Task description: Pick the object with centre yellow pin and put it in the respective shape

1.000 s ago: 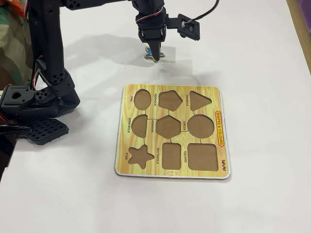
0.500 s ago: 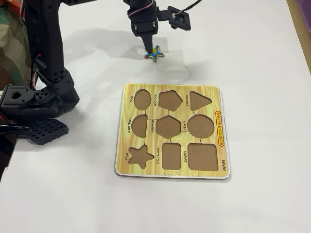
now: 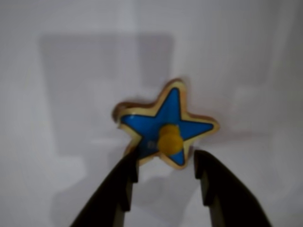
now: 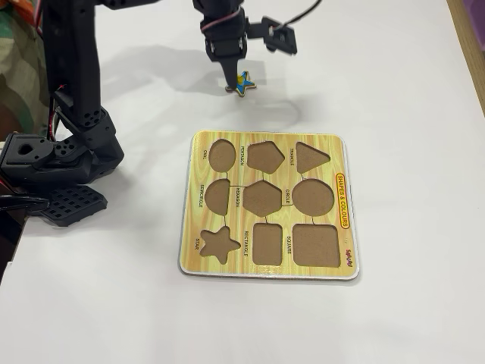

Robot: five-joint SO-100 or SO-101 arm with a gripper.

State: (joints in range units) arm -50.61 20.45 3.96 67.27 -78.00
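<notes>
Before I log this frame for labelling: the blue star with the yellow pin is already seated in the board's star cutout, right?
No. The fixed view shows the blue star lying on the white table beyond the board, under the end effector. The star cutout is empty.

Star piece (image 4: 244,83) flat on table (image 4: 409,91), toward far side in fixed view, well apart from shape board (image 4: 345,220). Pin (image 3: 170,138) upright at centre of star piece. Gripper (image 4: 229,82) directly over star piece, fingertips at its left edge in fixed view; in wrist view, one finger (image 3: 124,177) at lower left of star piece (image 3: 165,125), the other at lower right, pin between and just beyond the tips. Shape board nearer the camera, slightly right of star piece. Star recess (image 4: 220,243) at near-left corner of board. Arm base (image 4: 57,163) left of board.
</notes>
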